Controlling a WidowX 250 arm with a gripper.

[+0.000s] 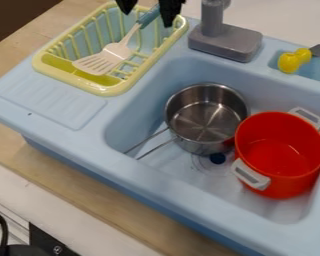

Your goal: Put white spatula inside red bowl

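The gripper (148,8) hangs at the top edge, over the back of the dish rack, with its two black fingers apart. Between them, closer to the right finger, is the teal handle of the white spatula (109,56). The spatula lies tilted in the yellow rack, its slotted blade towards the front and its handle up at the back. In the right part of the sink stands the red bowl (280,155), a deep pot shape with two pale handles; its inside looks bare.
A steel pot (206,119) with a wire handle sits in the sink, left of the red bowl. The yellow dish rack (109,90) stands on the blue counter at the left. A grey faucet (225,41) rises behind the sink, and a yellow toy (294,59) lies at the right back.
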